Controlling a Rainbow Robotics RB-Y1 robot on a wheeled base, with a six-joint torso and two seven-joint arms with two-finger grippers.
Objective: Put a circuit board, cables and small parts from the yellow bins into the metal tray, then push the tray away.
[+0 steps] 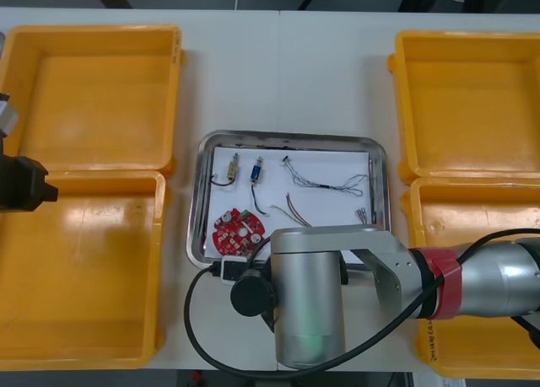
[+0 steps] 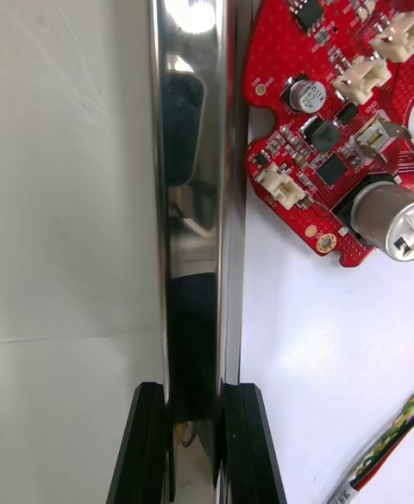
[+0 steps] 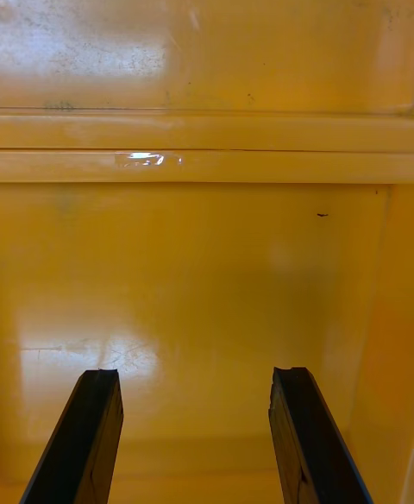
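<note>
- metal tray point(image 1: 287, 137) sits mid table point(image 1: 287, 67) between the yellow bins point(image 1: 93, 92), white inside
- round red circuit board point(image 1: 237, 232) lies in the tray's near left corner, just beside the rim; the right wrist view shows it point(image 2: 336, 107) close to the shiny rim point(image 2: 194, 167)
- twisted blue and white cable point(image 1: 325, 181) is in the far right part of the tray, red and yellow cable point(image 1: 291, 208) at its middle, black cable point(image 1: 223, 181) far left
- small metal parts point(image 1: 361, 214) lie near the tray's right wall
- right gripper point(image 2: 197, 400) is at the tray's near rim, fingers point(image 2: 147, 435) pinching the rim, one outside, one inside
- right arm point(image 1: 308, 303) covers the tray's near edge
- left gripper point(image 3: 197, 374) hangs over the left bins, fingers point(image 3: 95, 435) spread wide, nothing between them
</note>
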